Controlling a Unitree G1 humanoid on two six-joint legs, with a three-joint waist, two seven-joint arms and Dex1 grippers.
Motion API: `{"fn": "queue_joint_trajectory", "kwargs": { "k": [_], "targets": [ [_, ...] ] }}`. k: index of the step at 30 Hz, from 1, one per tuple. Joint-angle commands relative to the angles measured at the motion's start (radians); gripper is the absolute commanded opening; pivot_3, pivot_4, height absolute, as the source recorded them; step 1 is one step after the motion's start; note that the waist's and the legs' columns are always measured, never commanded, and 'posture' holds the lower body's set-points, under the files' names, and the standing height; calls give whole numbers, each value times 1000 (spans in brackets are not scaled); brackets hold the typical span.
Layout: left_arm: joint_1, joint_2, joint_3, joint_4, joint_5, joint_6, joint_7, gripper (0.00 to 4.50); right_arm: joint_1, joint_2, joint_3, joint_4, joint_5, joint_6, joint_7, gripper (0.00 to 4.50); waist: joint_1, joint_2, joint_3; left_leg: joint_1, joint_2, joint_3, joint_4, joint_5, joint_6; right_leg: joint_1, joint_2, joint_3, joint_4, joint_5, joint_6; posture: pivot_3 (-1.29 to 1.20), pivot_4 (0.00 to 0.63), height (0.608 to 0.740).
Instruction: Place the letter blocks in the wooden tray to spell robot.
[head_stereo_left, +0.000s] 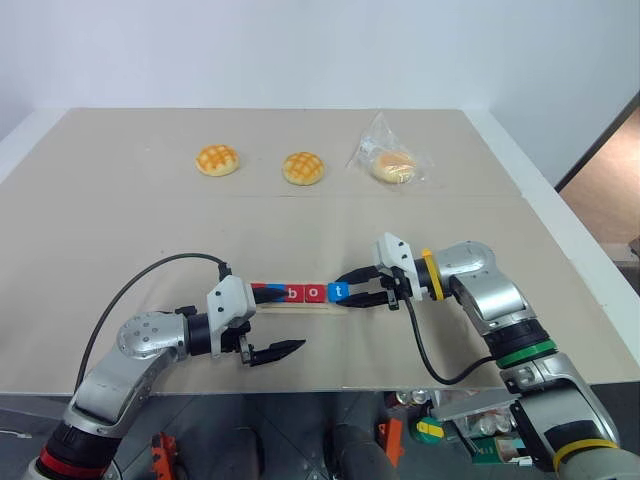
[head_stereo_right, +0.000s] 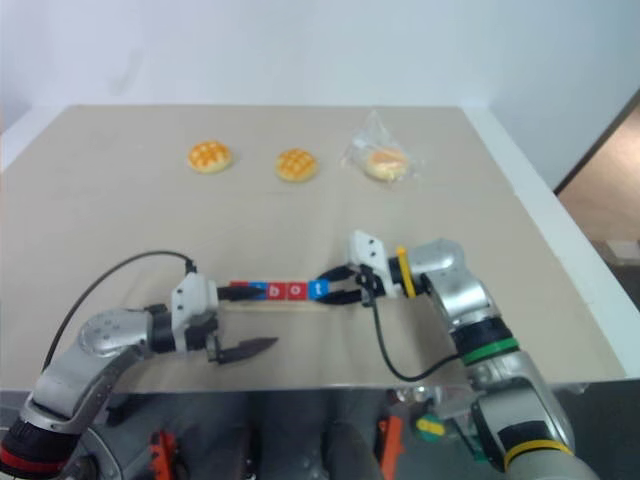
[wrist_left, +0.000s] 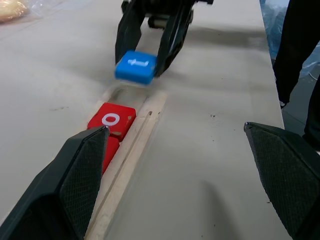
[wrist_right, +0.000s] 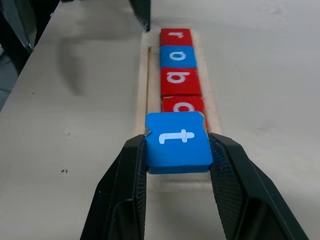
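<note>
Near the frame's centre, the right gripper (head_stereo_left: 352, 287) pinches the blue t block (wrist_right: 178, 142) between its two fingers — held at the right end of the wooden tray (wrist_right: 142, 90), where r, o, b and o already sit in a row. At lower left, the left gripper (head_stereo_left: 276, 324) stands wide and empty, one finger beside the tray's left end.

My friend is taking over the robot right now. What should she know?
Right gripper: shut on the blue t block, held just above the empty end slot of the tray.
Left gripper: open, holding nothing, at the tray's other end.
Done: r, blue o, b and red o sit in the tray in order.
Left: lower the t into the last slot beside the red o, then let go.
</note>
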Motion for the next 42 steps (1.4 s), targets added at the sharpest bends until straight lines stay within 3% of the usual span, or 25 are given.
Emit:
{"fn": "queue_joint_trajectory", "kwargs": {
  "k": [1,14,42],
  "targets": [
    [21,1,22,-40,-3,-3,24,4500,-80,50,30,86,-34,-28,8,1719,1,0,0,0,0,0,0,0,0,0,-1,0,0,0,0,0,150,740],
    [37,9,26,-60,-6,2,51,4500,-107,75,31,189,-77,-94,27,1719,0,0,0,0,0,0,0,0,0,0,-1,0,0,0,0,0,150,740],
    [31,-13,31,-72,-15,10,79,4500,-109,103,27,196,-101,-65,26,1719,0,0,0,0,0,0,0,0,0,0,-1,0,0,0,0,0,150,740]
  ]
}}
